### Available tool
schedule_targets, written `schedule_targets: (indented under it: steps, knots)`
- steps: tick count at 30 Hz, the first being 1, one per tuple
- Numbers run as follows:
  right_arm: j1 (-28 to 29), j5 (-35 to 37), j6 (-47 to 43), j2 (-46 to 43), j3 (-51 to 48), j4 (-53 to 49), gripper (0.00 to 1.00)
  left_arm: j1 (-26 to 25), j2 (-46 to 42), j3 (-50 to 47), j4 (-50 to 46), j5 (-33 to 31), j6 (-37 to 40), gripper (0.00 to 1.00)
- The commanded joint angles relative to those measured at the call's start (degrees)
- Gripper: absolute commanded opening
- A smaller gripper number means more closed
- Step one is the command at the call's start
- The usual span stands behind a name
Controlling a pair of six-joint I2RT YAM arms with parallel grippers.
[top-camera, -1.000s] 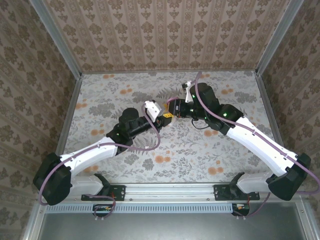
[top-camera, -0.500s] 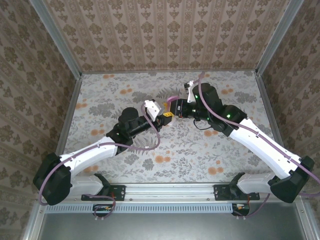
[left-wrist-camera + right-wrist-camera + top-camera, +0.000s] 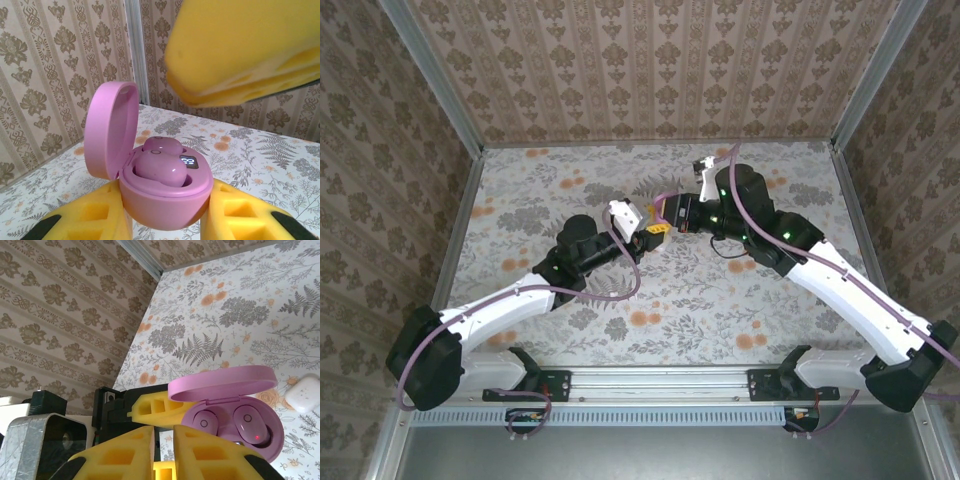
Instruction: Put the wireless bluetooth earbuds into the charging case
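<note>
Between the yellow fingers (image 3: pixel 240 220) of the left gripper (image 3: pixel 165 217), the charging case (image 3: pixel 165 197) is pink all over. The earbuds (image 3: pixel 159 169) are the same pink, one with a red dot. The right gripper (image 3: pixel 163 450) is yellow too. Beneath both, the table (image 3: pixel 240 300) is pale with grey ferns and orange blooms. Just past the case lies a white box (image 3: pixel 303 394).

Both earbuds (image 3: pixel 247 425) seemingly in charging case (image 3: pixel 225 383)

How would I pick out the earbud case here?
Where the two arms meet, the left gripper clamps a pink oval charging case between yellow fingers. Its lid stands open over two pink earbuds, unlike the small white box lying nearby.
</note>
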Motion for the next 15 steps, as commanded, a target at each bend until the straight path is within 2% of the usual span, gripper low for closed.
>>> schedule_targets:
  steps: [1, 15]
  knots:
    - [-0.3, -1.9, 0.5, 1.8, -0.6, 1.3, 0.19, -0.5, 0.1, 2.4, 1.1, 0.3, 1.1, 0.30]
    - [-0.7, -2.6, 0.2, 2.3, -2.7, 1.5, 0.23, -0.6, -0.1, 2.6, 0.8, 0.0, 1.1, 0.30]
